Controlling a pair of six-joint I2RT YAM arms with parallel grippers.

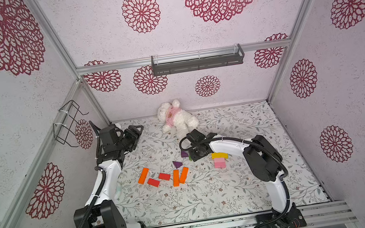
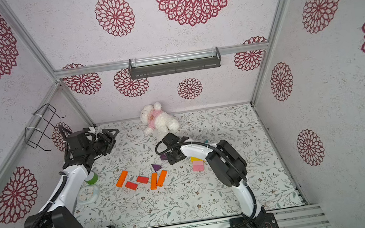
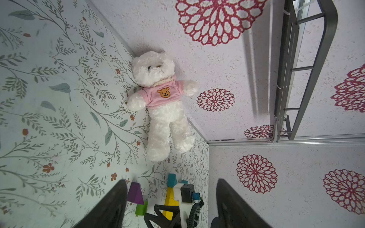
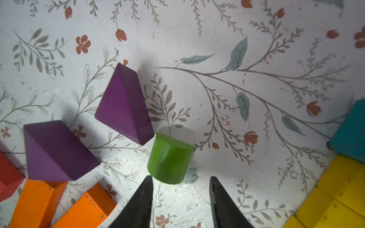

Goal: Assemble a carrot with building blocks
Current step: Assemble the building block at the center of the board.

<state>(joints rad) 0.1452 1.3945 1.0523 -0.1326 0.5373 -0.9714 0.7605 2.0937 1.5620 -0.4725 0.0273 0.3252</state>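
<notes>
A slanted orange rectangular bar (image 1: 143, 175) lies flat at the left end of the group. Next to it sit a lower red block (image 1: 154, 182) and an upper red block (image 1: 164, 176), both flat and close together. Twin orange bars (image 1: 176, 178) lie side by side, touching. A purple triangular prism (image 4: 57, 152) rests at their far ends. A second purple prism (image 4: 124, 104) lies nearby, one corner just beside a small lime-green cylinder (image 4: 169, 158). Further right, a yellow block (image 1: 219, 155) touches a pink block (image 1: 219, 163), and a teal block (image 4: 349, 134) sits against the yellow.
</notes>
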